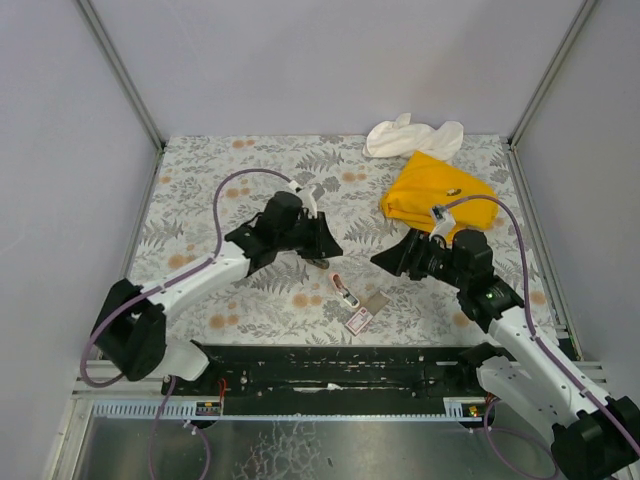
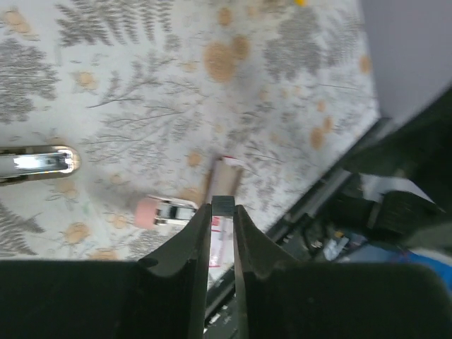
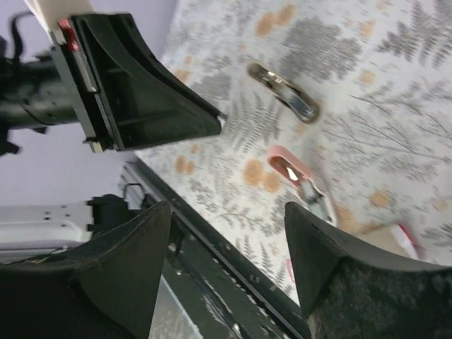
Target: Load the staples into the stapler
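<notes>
The pink stapler [image 1: 345, 290] lies open on the floral table; it also shows in the left wrist view [image 2: 164, 212] and the right wrist view [image 3: 296, 176]. The pink staples box [image 1: 358, 320] lies just in front of it, with its tan inner piece [image 1: 377, 302] beside it. A shiny metal part [image 1: 318, 262] lies apart to the left, also seen in the left wrist view [image 2: 35, 161]. My left gripper [image 1: 328, 250] hovers behind the stapler, shut on a small grey ribbed strip [image 2: 223, 206]. My right gripper [image 1: 388, 262] is open and empty, right of the stapler.
A yellow cloth [image 1: 435, 190] and a white cloth [image 1: 412, 135] lie at the back right. A black rail [image 1: 340, 365] runs along the table's near edge. Grey walls close in both sides.
</notes>
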### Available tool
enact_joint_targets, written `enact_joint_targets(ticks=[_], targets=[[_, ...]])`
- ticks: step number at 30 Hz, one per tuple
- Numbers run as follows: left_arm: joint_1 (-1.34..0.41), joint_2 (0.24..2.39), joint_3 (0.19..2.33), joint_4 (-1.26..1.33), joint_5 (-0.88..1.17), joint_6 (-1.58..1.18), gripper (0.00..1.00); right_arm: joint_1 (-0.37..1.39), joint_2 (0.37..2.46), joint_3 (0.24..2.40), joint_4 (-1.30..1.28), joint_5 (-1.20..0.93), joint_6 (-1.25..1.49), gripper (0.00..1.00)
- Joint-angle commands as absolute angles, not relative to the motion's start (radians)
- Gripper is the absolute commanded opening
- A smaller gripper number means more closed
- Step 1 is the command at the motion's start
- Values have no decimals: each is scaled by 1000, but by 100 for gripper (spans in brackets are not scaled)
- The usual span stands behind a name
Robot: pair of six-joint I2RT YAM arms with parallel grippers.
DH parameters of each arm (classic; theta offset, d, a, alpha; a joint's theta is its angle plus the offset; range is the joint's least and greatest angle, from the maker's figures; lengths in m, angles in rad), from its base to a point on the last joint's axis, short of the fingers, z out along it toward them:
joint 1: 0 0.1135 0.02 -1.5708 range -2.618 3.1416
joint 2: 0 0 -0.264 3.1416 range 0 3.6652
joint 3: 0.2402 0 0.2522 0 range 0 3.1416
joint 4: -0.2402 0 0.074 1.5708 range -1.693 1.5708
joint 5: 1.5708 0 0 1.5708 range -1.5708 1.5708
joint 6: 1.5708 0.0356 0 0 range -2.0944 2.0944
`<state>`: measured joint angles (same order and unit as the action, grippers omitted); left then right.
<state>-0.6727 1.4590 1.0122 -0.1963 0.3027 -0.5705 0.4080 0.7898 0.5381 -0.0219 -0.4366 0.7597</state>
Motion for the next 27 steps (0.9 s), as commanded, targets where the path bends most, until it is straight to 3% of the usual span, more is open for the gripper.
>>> enact_joint_targets(ticks=[1,7,13,27], targets=[[-635,1335,921,43,570,-702,9,416,799,559,247,-584,910,73],[-600,1213,823,317,776,-844,10,418,855,523,570,-704,1100,77],[-592,1171,795,496,856,-941,10,466,872,533,665,-698,1127,68],[-591,1137,803,533,874,-978,9,532,934,528,915,-671,1243,52]])
